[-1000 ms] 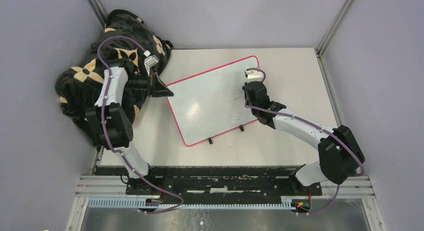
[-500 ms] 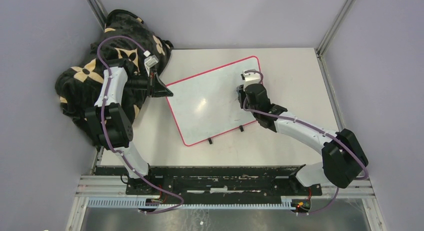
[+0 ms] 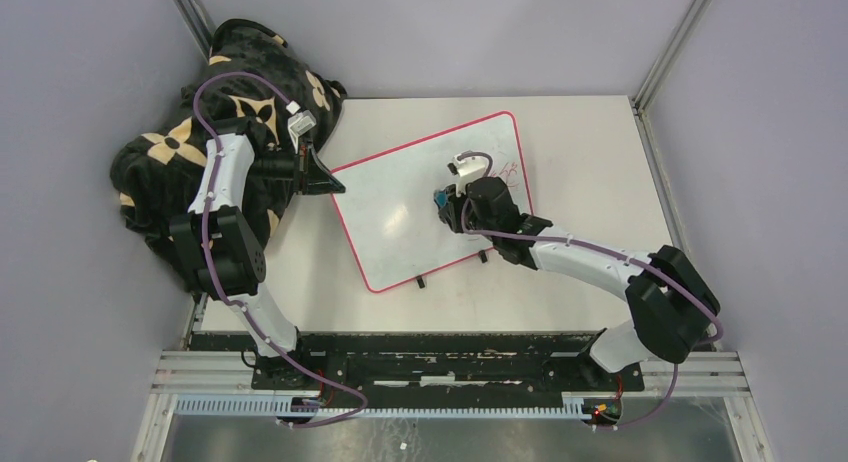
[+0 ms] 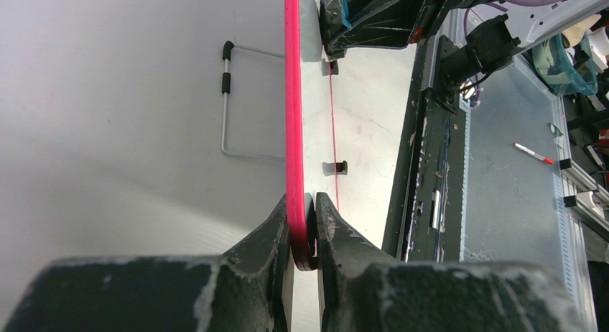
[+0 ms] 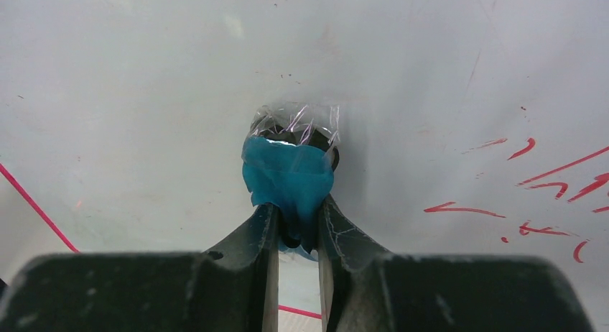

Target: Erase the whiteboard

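The whiteboard (image 3: 400, 237) is tilted, far edge up, in the middle of the table (image 3: 590, 152), skewed, with its two black feet (image 3: 420, 281) on the long edge nearest my bases at 6 o'clock.

Just beyond them, my right gripper (image 5: 298, 224) is clenched on a small blue eraser pad (image 5: 287, 177) with a bit of clear film at its tip. I hold it tip-down so the pad meets the white surface while my fingers stay off it. The pad sits over a clean patch. The red writing (image 5: 553, 181) lies at about 3 o'clock of it, toward the board's far right corner, so I judge that corner is what remains to be wiped.

Farther off, at the board's 9 o'clock corner, my left gripper (image 4: 305, 224) is pinched on the red-pink rim (image 4: 292, 95), one finger above and one below. That grip is there, I think, to stop the board sliding under the wiping.

Beyond it, at 10 o'clock, a black-and-tan patterned blanket (image 3: 160, 162) is heaped.
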Controlling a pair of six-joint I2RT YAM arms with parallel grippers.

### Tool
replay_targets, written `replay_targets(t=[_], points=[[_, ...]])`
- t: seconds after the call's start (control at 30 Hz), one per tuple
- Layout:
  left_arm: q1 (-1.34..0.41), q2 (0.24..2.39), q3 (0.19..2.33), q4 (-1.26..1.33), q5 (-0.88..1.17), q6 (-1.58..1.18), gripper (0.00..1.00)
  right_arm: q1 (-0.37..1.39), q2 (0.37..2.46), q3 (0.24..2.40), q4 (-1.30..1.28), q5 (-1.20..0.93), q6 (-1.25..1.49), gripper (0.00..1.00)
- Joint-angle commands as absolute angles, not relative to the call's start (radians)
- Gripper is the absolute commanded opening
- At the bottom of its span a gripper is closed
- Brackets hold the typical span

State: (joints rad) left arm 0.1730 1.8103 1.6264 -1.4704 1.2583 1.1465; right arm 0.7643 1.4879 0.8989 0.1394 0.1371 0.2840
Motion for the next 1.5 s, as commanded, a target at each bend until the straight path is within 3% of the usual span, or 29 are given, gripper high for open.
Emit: replay_targets(t=[0.0, 0.33, 0.63, 1.1, 1.47], points=[[0.162, 1.765, 1.609, -1.461, 1.187, 1.252, 0.03, 0.74, 1.487, 0.904, 0.162, 0.221, 0.292, 0.01], [0.172, 1.766, 1.607, -1.462, 1.193, 1.256, 0.03, 0.528, 1.389, 0.865, 0.056, 0.361, 0.288, 0.01], [0.177, 1.762, 1.598, -1.462, 1.186, 1.259, 0.03, 0.316, 1.383, 0.832, 0.083, 0.257, 0.337, 0.01], [0.177, 1.772, 1.595, -1.463, 1.194, 1.266, 0.03, 0.376, 1.368, 0.883, 0.122, 0.099, 0.351, 0.01], [0.176, 1.762, 1.609, -1.461, 1.194, 1.249, 0.03, 0.614, 1.54, 1.059, 0.132, 0.068, 0.331, 0.01]])
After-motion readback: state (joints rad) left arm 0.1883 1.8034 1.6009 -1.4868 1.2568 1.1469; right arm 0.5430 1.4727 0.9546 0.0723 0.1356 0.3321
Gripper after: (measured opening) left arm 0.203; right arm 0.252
